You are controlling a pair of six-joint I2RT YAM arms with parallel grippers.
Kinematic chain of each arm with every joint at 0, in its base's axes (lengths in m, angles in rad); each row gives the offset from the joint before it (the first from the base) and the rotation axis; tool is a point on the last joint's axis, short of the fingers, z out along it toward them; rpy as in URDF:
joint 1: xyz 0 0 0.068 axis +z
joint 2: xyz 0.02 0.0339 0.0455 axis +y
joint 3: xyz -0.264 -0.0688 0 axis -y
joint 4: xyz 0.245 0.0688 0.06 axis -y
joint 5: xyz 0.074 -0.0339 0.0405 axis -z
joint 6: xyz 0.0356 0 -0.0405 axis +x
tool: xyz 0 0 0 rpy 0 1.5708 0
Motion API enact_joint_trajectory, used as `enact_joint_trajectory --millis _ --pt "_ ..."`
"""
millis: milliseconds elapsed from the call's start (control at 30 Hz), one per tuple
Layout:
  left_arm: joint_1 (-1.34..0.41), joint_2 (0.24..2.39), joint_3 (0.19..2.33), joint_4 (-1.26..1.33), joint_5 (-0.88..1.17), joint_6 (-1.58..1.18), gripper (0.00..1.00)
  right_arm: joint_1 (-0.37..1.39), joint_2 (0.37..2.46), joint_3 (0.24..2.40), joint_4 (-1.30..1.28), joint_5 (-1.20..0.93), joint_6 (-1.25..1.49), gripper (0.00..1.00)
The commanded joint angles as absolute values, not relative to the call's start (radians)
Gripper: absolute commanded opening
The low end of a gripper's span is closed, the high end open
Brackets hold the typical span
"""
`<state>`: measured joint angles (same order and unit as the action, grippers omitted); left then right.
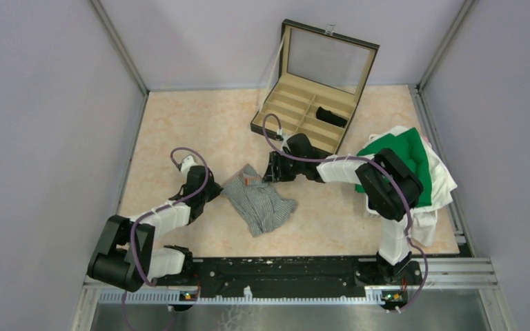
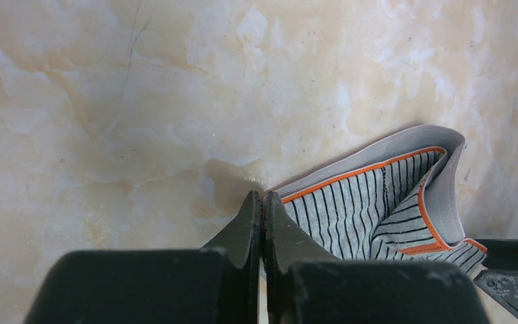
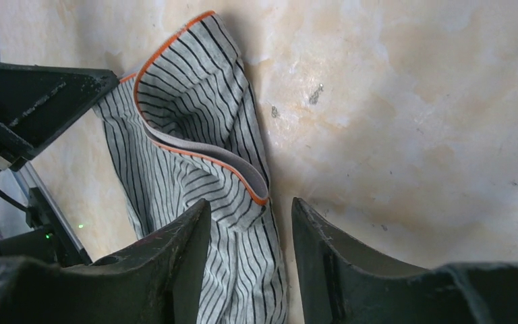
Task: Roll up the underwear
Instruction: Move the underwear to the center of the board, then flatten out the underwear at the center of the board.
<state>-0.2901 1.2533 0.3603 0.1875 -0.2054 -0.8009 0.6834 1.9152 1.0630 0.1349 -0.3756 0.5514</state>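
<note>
Left hand [image 2: 262,202] shut at the underwear's [image 2: 364,202] waistband [image 2: 371,156] corner, whether on cloth I cannot tell; with the underwear crumpled on the surface [image 1: 179,117] near the case [image 1: 297,96], the half-open, empty right hand [image 3: 249,202] straddling the waistband should pinch first, then roll evenly.

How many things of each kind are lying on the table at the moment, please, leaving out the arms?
Grey striped underwear: 1
Black rolled garment, inside the case: 1
Open compartmented case: 1
Pile of green and white cloth: 1
Total: 4
</note>
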Motion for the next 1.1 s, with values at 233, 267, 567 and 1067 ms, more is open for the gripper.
enact_joint_trajectory --millis 233,267,567,1067 --pt "-0.288 1.295 0.337 0.156 -0.181 -0.787 0.0 0.687 1.964 1.136 0.222 -0.425 0.59 0.36" --pt "-0.288 1.295 0.339 0.156 -0.181 -0.788 0.0 0.686 1.965 1.136 0.221 -0.428 0.59 0.36" --pt "-0.287 1.299 0.348 0.153 -0.18 -0.779 0.0 0.686 1.939 1.115 0.219 -0.417 0.582 0.21" --pt "-0.287 1.091 0.455 0.133 0.107 -0.625 0.0 0.687 1.567 0.974 0.213 -0.207 0.449 0.0"
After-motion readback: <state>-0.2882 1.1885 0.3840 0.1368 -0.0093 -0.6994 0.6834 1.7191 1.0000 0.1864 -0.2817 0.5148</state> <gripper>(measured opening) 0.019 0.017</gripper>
